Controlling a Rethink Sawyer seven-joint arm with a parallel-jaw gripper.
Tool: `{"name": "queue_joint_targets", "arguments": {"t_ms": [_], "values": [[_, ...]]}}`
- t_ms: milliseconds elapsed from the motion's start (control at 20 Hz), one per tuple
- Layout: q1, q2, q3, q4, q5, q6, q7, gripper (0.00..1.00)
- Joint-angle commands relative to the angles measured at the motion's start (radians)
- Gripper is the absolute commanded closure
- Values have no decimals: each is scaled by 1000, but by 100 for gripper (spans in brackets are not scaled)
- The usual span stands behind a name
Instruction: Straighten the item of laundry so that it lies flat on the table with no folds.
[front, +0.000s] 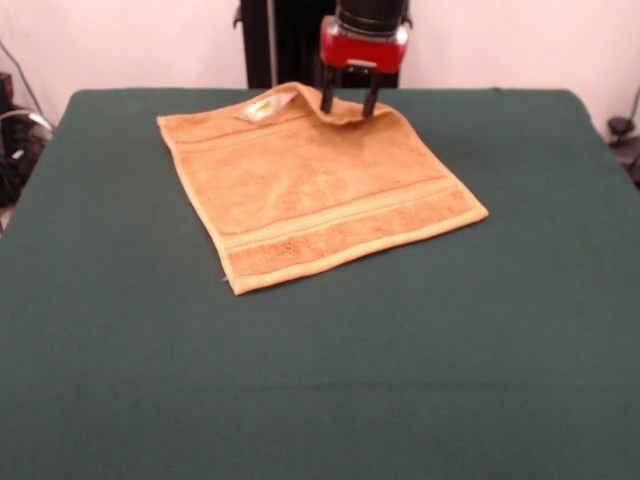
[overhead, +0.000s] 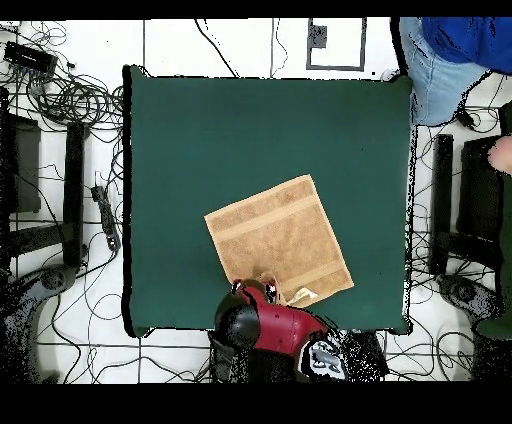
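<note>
- Mostly flat already: the towel (front: 320, 190) is spread on the table (front: 320, 380), toward the robot's side, turned at an angle to the table edges.
- One fold is left at the far hem, where the cloth is bunched and lifted; a white label (front: 262, 108) is turned up beside it.
- The gripper (front: 349, 103) is set at that raised hem, fingers parted with cloth between them; whether it is pinched cannot be told.
- Risk: if the hem is pulled sideways, the whole towel could be dragged and new creases made.
- Risk: if released too high, the hem could be folded back over.
- A person (overhead: 455, 50) is seen at one table corner in the overhead view.
</note>
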Motion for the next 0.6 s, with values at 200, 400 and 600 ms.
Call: {"name": "queue_joint_targets", "arguments": {"t_ms": [200, 400, 600], "values": [[82, 113, -40, -26, 114, 388, 208, 0], [65, 56, -29, -25, 97, 478, 197, 0], [66, 1, -28, -26, 82, 558, 193, 0]]}}
